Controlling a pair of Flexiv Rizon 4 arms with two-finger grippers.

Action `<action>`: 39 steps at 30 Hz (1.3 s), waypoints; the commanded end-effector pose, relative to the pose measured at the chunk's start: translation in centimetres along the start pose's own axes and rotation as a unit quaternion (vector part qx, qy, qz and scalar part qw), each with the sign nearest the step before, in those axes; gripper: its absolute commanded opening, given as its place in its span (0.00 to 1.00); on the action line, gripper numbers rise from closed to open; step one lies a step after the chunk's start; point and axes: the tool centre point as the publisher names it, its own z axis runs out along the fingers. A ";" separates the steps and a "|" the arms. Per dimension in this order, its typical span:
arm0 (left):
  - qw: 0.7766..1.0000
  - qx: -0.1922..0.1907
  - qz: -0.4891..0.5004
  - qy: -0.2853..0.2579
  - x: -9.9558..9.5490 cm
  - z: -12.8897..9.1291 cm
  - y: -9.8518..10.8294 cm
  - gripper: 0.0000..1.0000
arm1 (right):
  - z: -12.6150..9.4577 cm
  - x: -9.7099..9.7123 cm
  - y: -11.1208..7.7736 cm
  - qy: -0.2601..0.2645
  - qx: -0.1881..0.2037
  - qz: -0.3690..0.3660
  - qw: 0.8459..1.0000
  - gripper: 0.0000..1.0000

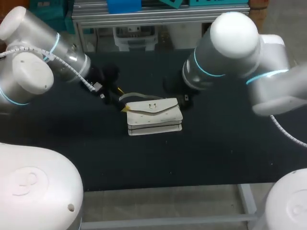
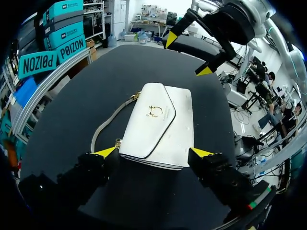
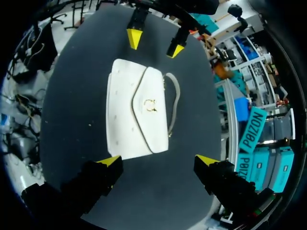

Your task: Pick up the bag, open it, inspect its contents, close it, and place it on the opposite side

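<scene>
White smooth rectangular flap bag (image 1: 154,116) flat on matte black table (image 1: 216,143), left fingers (image 2: 105,152) and right fingers (image 3: 109,161) both spread

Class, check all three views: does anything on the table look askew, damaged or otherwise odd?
Nothing stands out. The white bag lies flat on the table, flap closed, strap loose beside it, no damage visible. The left end effector and right end effector are open, one at each end.

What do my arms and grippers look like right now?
The left arm and right arm are thick silver-white cylinders with cyan rings at the joints and a ribbed white cable alongside. The left gripper and right gripper are black, each with two fingers ending in pointed yellow tips.
</scene>
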 end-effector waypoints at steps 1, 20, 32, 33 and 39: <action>0.999 -0.012 -0.033 -0.011 -0.1 -0.4 0.2 1.00 | -0.3 -1.0 0.1 0.154 0.010 0.013 0.988 1.00; 0.994 -0.009 -0.109 -0.007 -0.5 -0.6 0.8 1.00 | -0.4 -1.0 -1.5 0.196 -0.001 0.049 0.979 1.00; 0.938 0.008 -0.341 -0.055 -1.2 0.8 -1.1 1.00 | 1.3 -3.4 -1.8 0.241 0.022 0.276 0.930 1.00; 0.933 0.008 -0.354 -0.061 -1.2 0.7 -1.1 1.00 | 1.4 -3.6 -2.1 0.246 0.027 0.306 0.919 1.00; 0.893 -0.001 -0.443 -0.079 -2.1 0.2 -0.5 1.00 | 1.3 -3.5 -2.9 0.269 0.054 0.402 0.874 1.00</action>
